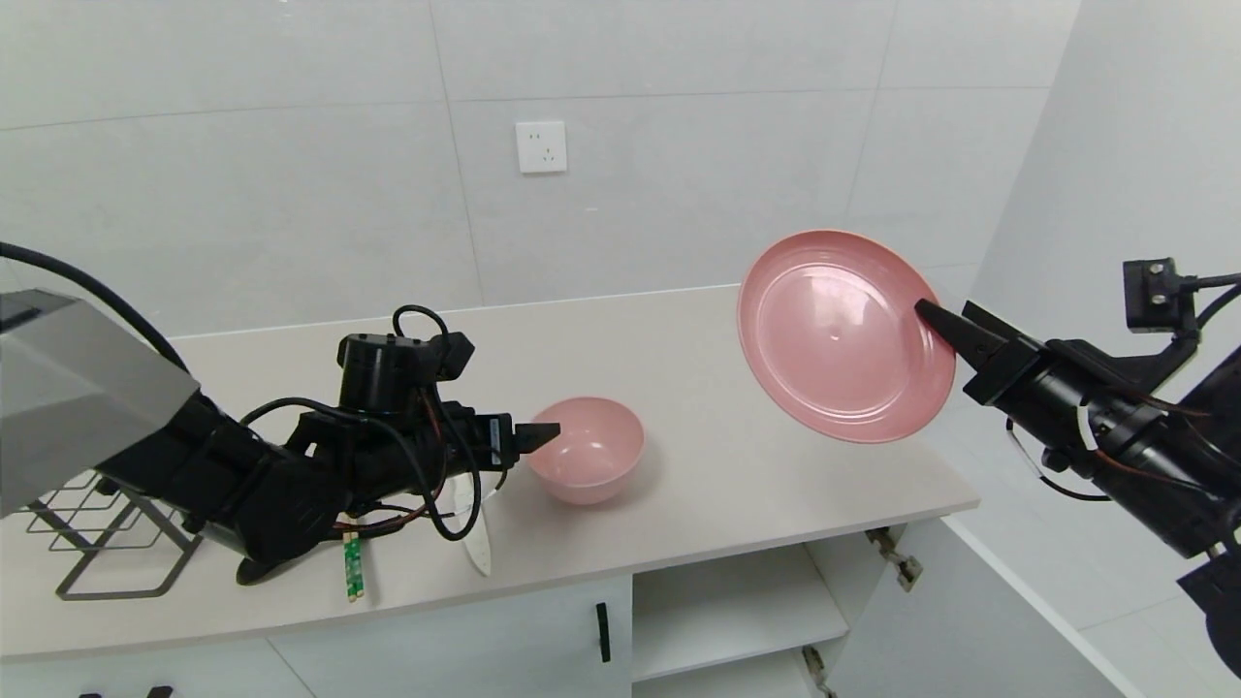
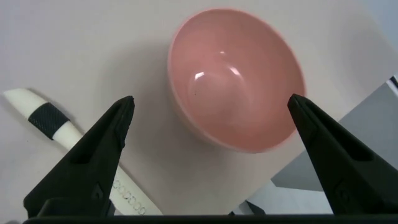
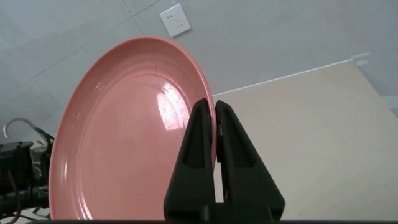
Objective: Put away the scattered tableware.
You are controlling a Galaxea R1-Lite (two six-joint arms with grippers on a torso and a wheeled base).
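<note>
We see the right gripper [image 1: 926,312] holding a pink plate [image 1: 843,334] in the air over the right end of the table [image 1: 727,485]. Its 2 fingers [image 3: 199,155] are pressed onto the plate's rim, 1 on each face. In the head view they grip at about 3 o'clock on the plate. The plate is tilted steeply, close to upright, with its hollow face turned toward the robot's left, and it hangs clear of the table.

A pink bowl [image 1: 587,449] stands upright on the table, near the middle of the front half, at about 8 o'clock from the plate and well apart from it. The left gripper [image 1: 538,434] is held well above the table at the bowl's 9 o'clock side. In the left wrist view its 2 fingers [image 2: 106,149] are spread wide, with the bowl [image 2: 236,87] between them and neither finger closed on it. We cannot tell whether a fingertip touches the rim.

A white utensil with a black band [image 2: 46,121] lies flat on the table at about 7 o'clock from the bowl, partly under the left arm. A pair of chopsticks [image 1: 352,567] with green ends lies near the front edge at about 8 o'clock from the bowl. A wire rack [image 1: 107,528] stands at the far 9 o'clock end of the table. A wall socket [image 1: 541,146] sits at 12 o'clock from the bowl. Below the table, at about 5 o'clock from the bowl, a cabinet [image 1: 737,606] stands open, showing 1 shelf.
</note>
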